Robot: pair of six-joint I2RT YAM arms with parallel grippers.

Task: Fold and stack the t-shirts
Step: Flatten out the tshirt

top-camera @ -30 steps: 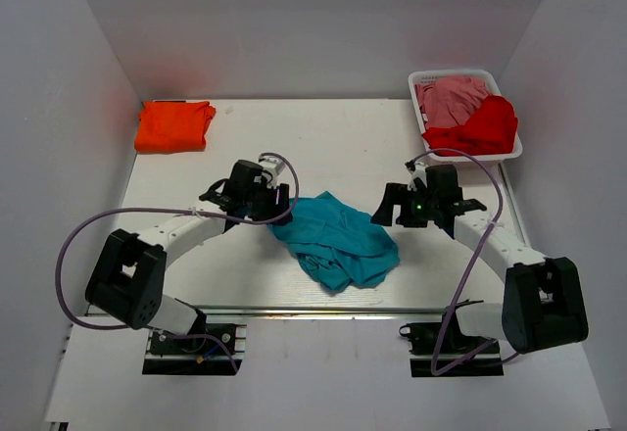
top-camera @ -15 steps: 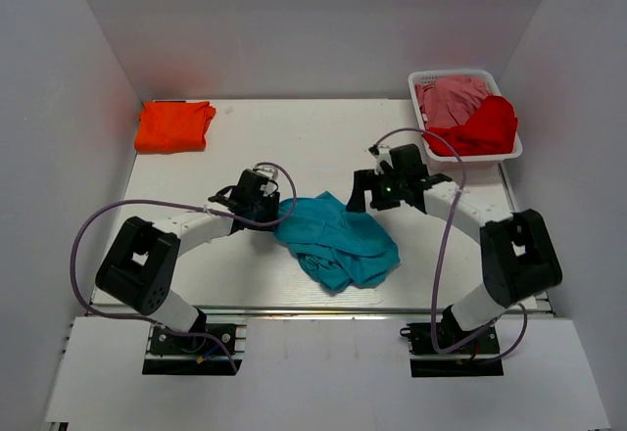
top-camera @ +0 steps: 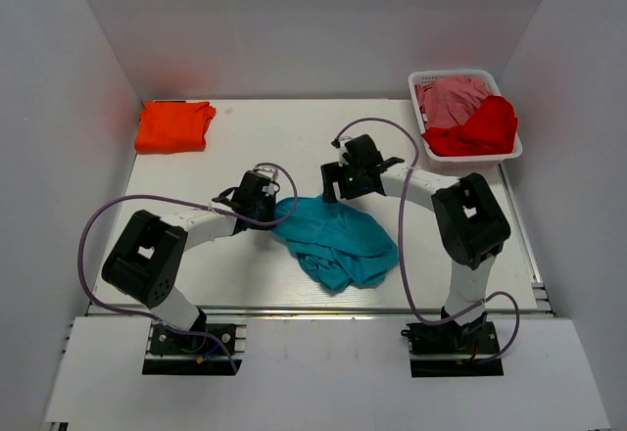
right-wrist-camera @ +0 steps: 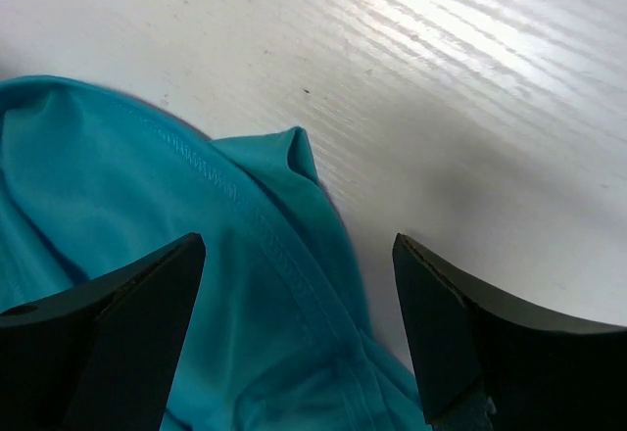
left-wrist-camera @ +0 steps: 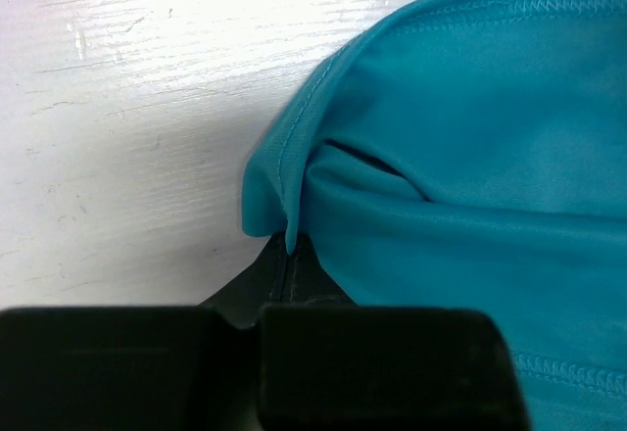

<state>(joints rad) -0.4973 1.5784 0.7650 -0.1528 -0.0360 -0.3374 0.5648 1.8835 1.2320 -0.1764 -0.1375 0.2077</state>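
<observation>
A crumpled teal t-shirt [top-camera: 338, 240] lies mid-table, toward the near side. My left gripper [top-camera: 266, 206] is at its left edge, shut on a fold of the teal hem [left-wrist-camera: 284, 181]; the closed fingertips [left-wrist-camera: 291, 255] pinch the cloth. My right gripper [top-camera: 338, 184] hovers open over the shirt's upper edge; the teal cloth [right-wrist-camera: 147, 186] lies between and below its spread fingers [right-wrist-camera: 147, 294], and nothing is gripped. An orange t-shirt [top-camera: 173, 125] sits folded at the far left corner.
A white basket [top-camera: 458, 72] at the far right holds a red t-shirt [top-camera: 480, 127] and a pink one [top-camera: 453, 98]. White walls enclose the table on three sides. Purple cables loop off both arms.
My left gripper has shut on the teal shirt's left edge. The right arm has swung left from the table's right side to the shirt's upper edge, jaws still open.
</observation>
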